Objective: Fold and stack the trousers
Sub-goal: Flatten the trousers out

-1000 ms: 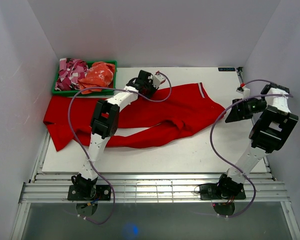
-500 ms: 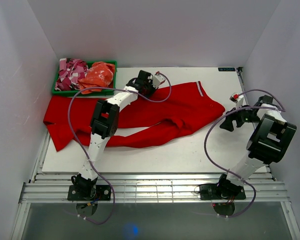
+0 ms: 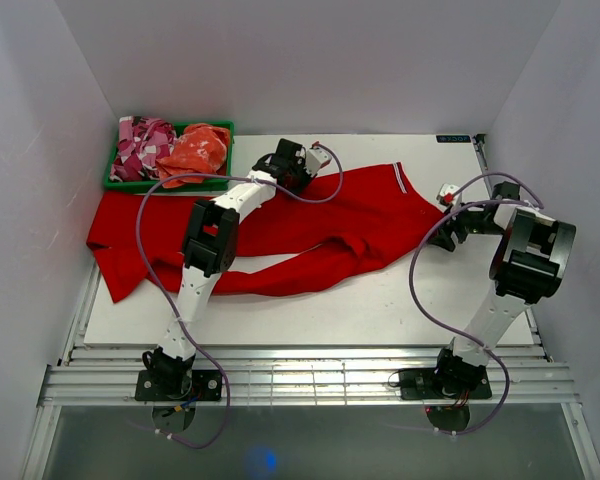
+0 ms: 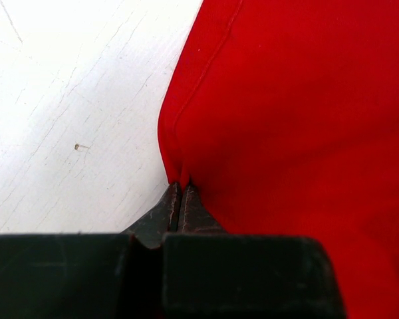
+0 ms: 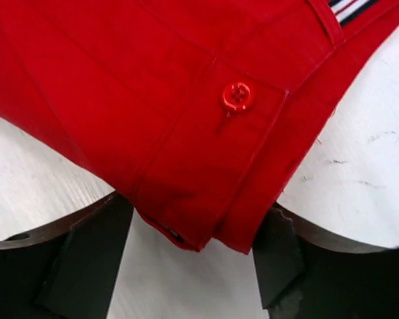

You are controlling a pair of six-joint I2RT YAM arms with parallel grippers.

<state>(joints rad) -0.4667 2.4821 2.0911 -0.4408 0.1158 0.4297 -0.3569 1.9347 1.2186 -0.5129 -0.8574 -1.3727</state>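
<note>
The red trousers [image 3: 310, 228] lie spread across the white table, legs running left and the waistband at the right. My left gripper [image 3: 302, 178] is shut on a pinched fold at the trousers' far edge [image 4: 179, 174]. My right gripper [image 3: 443, 236] is open at the waistband corner; in the right wrist view the buttoned waistband corner [image 5: 213, 166] lies between the two fingers [image 5: 86, 259], which stand apart on either side of it.
A green basket [image 3: 116, 168] at the far left holds a pink-and-white patterned garment [image 3: 140, 145] and an orange cloth [image 3: 195, 150]. The trouser leg ends hang over the table's left edge [image 3: 110, 265]. White walls close in on three sides.
My right arm has swung left and down from the table's right edge to the waistband corner. The left arm and the trousers have not moved.
</note>
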